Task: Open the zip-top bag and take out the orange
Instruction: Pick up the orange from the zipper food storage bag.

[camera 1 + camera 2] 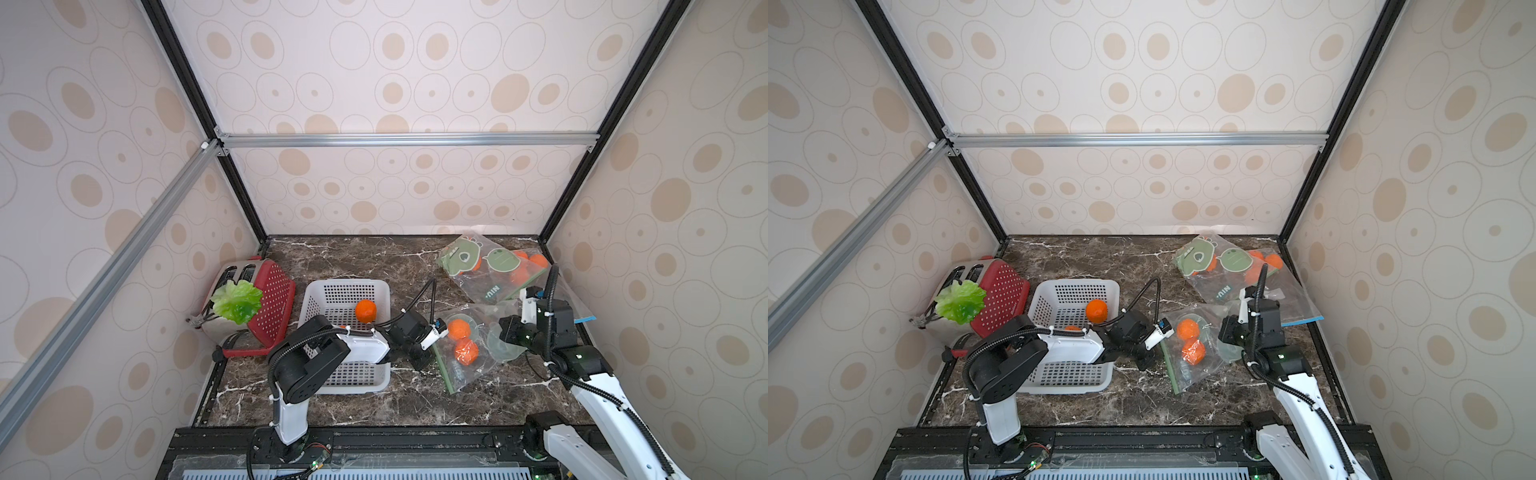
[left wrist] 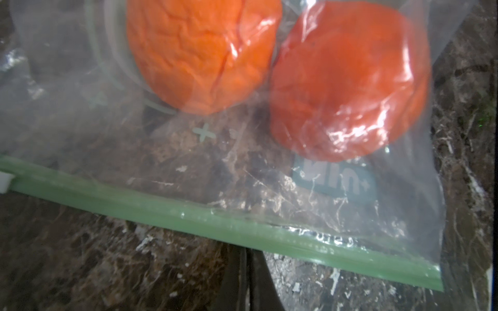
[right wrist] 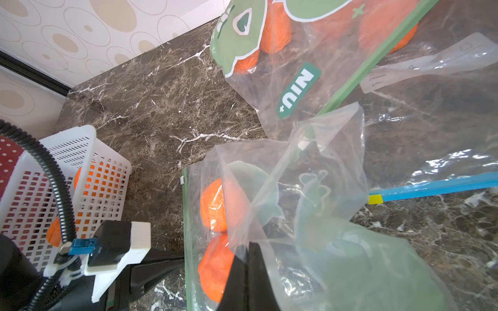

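The clear zip-top bag point(image 1: 482, 357) point(image 1: 1204, 365) lies on the marble right of centre, in both top views. Inside it sit two oranges point(image 1: 458, 328) point(image 1: 466, 352) point(image 2: 204, 53) point(image 2: 350, 80). Its green zip strip point(image 2: 188, 212) point(image 3: 185, 215) faces my left arm, and a white slider point(image 2: 5, 183) sits at one end. My left gripper point(image 2: 245, 255) point(image 1: 428, 358) is shut, its tips meeting the strip's edge. My right gripper point(image 3: 250, 251) point(image 1: 500, 330) is shut on a raised fold of the bag's plastic at the opposite side.
A white basket point(image 1: 345, 286) with an orange point(image 1: 365, 311) in it stands left of the bag, partly under my left arm. A red toaster point(image 1: 272, 299) with lettuce point(image 1: 237, 301) sits far left. A second bag point(image 1: 494, 270) of oranges and a blue-zipped bag point(image 3: 431, 188) lie back right.
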Tool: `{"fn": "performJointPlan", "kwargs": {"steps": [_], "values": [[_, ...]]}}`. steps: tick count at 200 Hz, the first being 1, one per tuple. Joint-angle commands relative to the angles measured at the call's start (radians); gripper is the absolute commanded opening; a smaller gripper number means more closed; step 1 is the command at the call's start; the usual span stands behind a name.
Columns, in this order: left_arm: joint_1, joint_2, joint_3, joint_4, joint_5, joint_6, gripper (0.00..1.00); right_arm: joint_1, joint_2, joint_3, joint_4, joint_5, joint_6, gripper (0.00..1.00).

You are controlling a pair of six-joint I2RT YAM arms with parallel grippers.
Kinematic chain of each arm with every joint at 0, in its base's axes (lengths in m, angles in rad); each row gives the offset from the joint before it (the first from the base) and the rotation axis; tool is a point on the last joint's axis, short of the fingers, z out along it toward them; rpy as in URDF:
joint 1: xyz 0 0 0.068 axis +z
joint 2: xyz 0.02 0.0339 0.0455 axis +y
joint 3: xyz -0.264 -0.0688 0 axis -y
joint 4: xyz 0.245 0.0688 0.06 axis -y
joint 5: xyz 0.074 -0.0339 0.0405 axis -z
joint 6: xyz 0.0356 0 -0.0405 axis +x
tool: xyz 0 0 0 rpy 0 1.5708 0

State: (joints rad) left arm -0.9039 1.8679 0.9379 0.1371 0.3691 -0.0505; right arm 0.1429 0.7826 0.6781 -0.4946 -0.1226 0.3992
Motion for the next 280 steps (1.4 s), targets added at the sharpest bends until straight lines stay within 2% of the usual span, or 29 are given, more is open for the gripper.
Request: {"fn": "performJointPlan", "kwargs": {"steps": [1,81,138,186,199,212,249,280], "values": [[-0.014,0.014,0.02,-0.039,-0.005,0.018,0.07,0.0,-0.01,-0.012,-0.023,0.011,-0.007,0.0],[-0.04,0.008,-0.017,0.227,0.071,-0.111,0.12,0.0,-0.006,-0.013,-0.022,0.005,-0.007,0.0],[-0.042,0.066,-0.027,0.295,0.058,-0.126,0.26,0.0,-0.005,-0.009,-0.023,0.003,-0.007,0.0],[-0.042,0.12,-0.058,0.349,0.049,-0.129,0.31,0.001,-0.005,-0.009,-0.024,0.003,-0.007,0.0],[-0.042,0.124,-0.07,0.365,0.042,-0.128,0.35,0.0,-0.006,-0.011,-0.025,0.004,-0.005,0.0],[-0.042,0.13,-0.078,0.381,0.03,-0.116,0.46,0.0,-0.008,-0.013,-0.024,0.005,-0.005,0.0],[-0.044,0.131,-0.107,0.438,0.012,-0.103,0.61,0.0,-0.007,-0.012,-0.023,0.008,-0.003,0.0],[-0.044,0.112,-0.1,0.452,0.042,-0.109,0.65,0.0,-0.004,-0.014,-0.02,0.009,-0.003,0.0]]}}
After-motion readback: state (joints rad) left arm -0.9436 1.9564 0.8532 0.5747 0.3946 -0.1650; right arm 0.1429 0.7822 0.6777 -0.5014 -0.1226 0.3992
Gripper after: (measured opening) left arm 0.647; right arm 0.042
